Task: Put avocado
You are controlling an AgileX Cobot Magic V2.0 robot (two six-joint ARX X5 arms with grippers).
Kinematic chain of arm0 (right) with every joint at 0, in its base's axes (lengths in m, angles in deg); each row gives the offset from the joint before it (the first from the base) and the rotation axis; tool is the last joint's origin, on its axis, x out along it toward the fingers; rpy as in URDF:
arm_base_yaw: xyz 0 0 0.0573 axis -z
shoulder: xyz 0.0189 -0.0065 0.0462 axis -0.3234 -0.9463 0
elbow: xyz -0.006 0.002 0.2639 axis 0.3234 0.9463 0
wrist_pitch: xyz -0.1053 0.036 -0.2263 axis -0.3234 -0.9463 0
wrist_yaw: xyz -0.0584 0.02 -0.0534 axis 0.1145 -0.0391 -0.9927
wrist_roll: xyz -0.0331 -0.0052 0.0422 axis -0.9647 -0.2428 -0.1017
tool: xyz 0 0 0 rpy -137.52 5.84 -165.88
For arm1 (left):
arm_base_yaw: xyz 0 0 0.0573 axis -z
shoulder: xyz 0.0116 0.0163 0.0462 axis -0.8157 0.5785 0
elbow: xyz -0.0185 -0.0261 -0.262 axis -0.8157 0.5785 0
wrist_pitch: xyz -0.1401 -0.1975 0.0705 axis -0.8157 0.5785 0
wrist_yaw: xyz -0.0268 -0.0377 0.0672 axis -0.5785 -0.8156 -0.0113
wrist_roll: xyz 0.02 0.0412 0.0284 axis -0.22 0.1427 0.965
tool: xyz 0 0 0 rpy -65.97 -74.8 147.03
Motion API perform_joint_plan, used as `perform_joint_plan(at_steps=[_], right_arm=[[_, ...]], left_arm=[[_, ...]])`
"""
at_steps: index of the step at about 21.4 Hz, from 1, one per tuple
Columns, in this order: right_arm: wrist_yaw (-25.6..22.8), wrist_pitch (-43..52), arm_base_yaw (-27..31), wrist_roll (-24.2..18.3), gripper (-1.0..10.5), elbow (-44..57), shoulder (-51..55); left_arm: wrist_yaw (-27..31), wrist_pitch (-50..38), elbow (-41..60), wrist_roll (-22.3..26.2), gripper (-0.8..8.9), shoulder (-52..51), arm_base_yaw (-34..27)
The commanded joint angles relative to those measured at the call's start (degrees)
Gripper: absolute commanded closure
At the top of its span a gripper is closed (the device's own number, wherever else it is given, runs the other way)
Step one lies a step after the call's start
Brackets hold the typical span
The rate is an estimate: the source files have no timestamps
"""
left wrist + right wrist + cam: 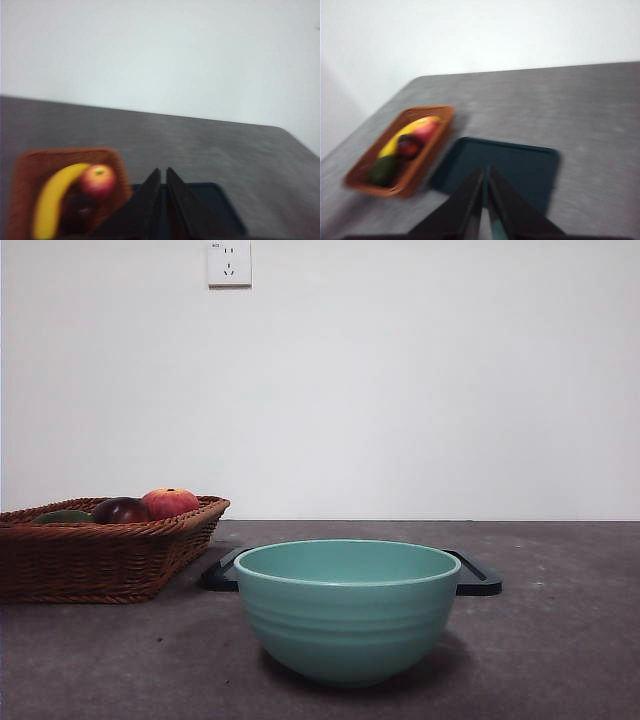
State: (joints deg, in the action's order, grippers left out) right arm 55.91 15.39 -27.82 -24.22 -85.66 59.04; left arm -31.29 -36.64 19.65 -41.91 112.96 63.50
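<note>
The avocado (62,516), dull dark green, lies at the left end of a brown wicker basket (100,565) on the left of the table. The right wrist view shows the avocado (383,170) at the basket's (360,180) near end. In the left wrist view it is hidden. My left gripper (163,171) hangs shut and holds nothing, high over the table near the basket (30,165). Above the dark tray (520,165), my right gripper (485,169) is shut and holds nothing too. Neither arm shows in the front view.
A teal bowl (347,605) stands at the front centre, with the dark tray (482,582) flat behind it. Beside the avocado in the basket lie a dark purple fruit (120,509), a red-orange fruit (170,502) and a banana (400,137). A wall rises behind the table.
</note>
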Motion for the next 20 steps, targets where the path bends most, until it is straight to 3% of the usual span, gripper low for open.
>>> perform_joint_plan(at_steps=[1, 5, 11, 17, 20], right_arm=[[4.42, -1.36, -0.81, -5.29, 9.3, -2.23, -0.68], [7.26, -5.35, -0.79, -9.33, 9.3, -4.44, -0.66], [8.7, -12.87, -0.79, -11.85, 9.3, -7.13, -0.61], [8.85, -18.32, -0.79, -14.45, 9.3, -7.15, -0.61], [8.83, -18.88, -0.79, -16.04, 9.3, -7.15, -0.61]], left_arm=[[-3.76, 1.88, -2.93, 1.73, 7.98, 1.18, 0.46], [-8.52, 5.01, -4.7, 4.11, 7.98, 0.77, 0.46], [-15.34, 8.63, -5.64, 5.99, 7.96, -1.27, 0.46], [-15.91, 14.32, -5.64, 6.32, 7.95, -2.12, 0.46], [-15.89, 16.7, -5.64, 8.87, 7.92, -2.12, 0.46]])
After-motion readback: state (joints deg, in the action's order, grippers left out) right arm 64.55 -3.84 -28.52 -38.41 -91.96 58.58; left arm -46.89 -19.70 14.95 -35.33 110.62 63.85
